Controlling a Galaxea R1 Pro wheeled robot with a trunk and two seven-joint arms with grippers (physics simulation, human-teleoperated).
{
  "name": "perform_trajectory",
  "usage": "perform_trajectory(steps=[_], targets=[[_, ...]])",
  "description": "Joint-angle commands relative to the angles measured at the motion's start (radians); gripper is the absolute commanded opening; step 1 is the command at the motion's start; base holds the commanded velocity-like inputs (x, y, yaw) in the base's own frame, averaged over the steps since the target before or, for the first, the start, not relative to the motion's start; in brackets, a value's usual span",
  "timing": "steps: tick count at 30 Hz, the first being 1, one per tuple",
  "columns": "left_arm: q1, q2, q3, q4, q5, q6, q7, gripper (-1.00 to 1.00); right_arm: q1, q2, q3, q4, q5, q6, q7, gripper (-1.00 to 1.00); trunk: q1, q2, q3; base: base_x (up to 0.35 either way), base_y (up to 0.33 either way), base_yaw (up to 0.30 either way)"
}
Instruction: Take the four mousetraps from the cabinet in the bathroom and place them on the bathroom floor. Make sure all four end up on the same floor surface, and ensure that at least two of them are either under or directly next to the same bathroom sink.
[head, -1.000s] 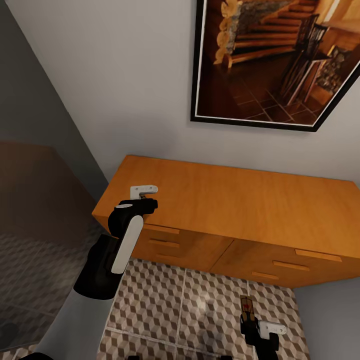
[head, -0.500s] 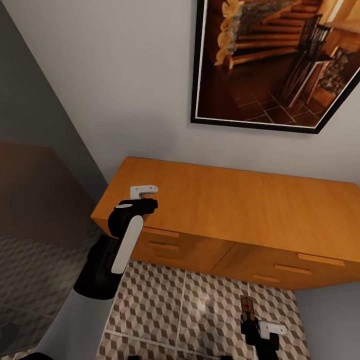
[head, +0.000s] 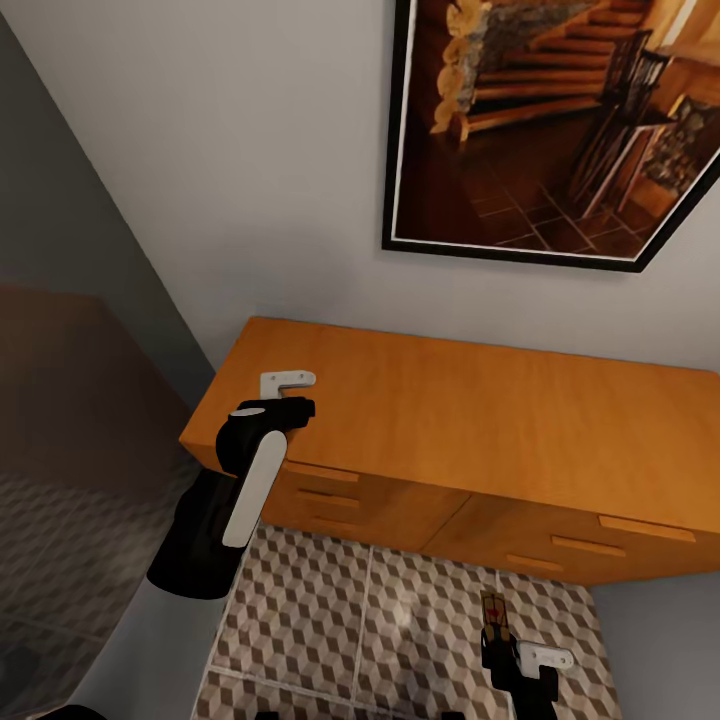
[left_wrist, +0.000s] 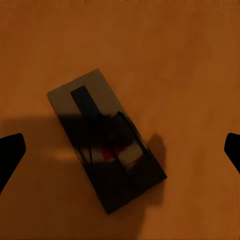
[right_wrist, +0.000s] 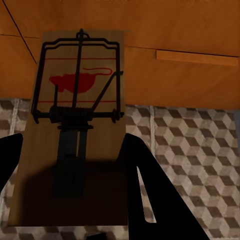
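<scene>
A mousetrap (left_wrist: 107, 145) lies flat on the orange-brown top of the cabinet (head: 480, 410). My left gripper (left_wrist: 120, 150) hangs over it, open wide, one dark fingertip (left_wrist: 10, 155) on each side and well apart from the board. In the head view the left gripper (head: 288, 398) is above the cabinet's left end. Low at the right, my right gripper (head: 497, 640) is shut on a second mousetrap (head: 494, 612), held above the bathroom floor (head: 400, 620). The right wrist view has this mousetrap (right_wrist: 75, 100) clamped between the fingers (right_wrist: 137, 180), with cabinet drawers behind it.
A large framed picture (head: 560, 120) hangs on the white wall above the cabinet. A dark brown panel (head: 70, 380) and grey wall close the left side. Another grey wall (head: 660, 640) stands at the right of the tiled strip in front of the drawers.
The head view has shifted slightly, so the cabinet sits a little differently in the picture. Both grippers keep their places and states.
</scene>
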Motion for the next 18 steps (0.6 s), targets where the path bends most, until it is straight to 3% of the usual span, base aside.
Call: perform_trajectory(steps=[1,18], targets=[[-0.001,0.0,-0.001,-0.001,0.01,0.002,0.01,1.0,-0.001,0.0,-0.006,0.001,0.003,-0.003,-0.002,-1.0,0.001,-0.002,-0.001,0.011,0.0,0.0],[0.0,0.0,-0.001,-0.001,0.011,0.002,0.01,1.0,-0.001,0.0,-0.006,0.001,0.003,-0.003,-0.002,-1.0,0.001,-0.002,-0.001,0.005,0.0,0.0]])
